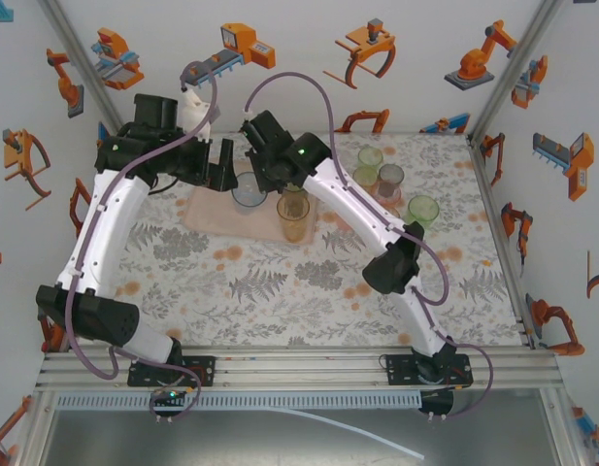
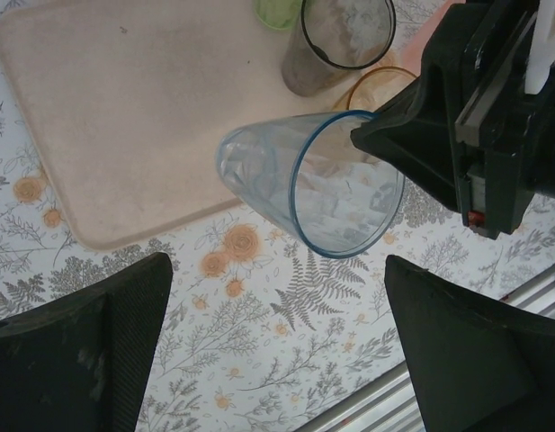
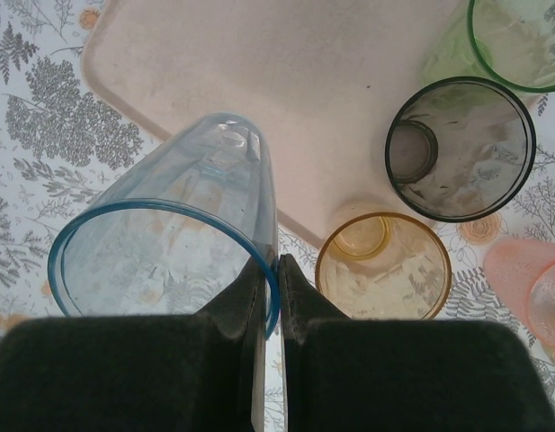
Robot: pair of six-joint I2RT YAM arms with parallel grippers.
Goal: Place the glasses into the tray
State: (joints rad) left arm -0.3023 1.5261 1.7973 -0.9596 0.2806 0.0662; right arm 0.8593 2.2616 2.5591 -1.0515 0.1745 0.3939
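While the left gripper (image 2: 277, 351) is hovering open, empty, the right gripper (image 3: 270, 270) is pinching the tilted blue glass (image 3: 169, 234) by its rim, presumably bound for the tray (image 3: 286, 81).

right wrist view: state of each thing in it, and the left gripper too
blue glass, tilted, gripped at its rim
right gripper, shut on the blue glass
left gripper, open, holding nothing
orange glass, upright, empty
smoky grey glass, upright, empty
green glass, upright
pink glass, cut off at the frame edge, unclear
tray, lying flat, mostly bare
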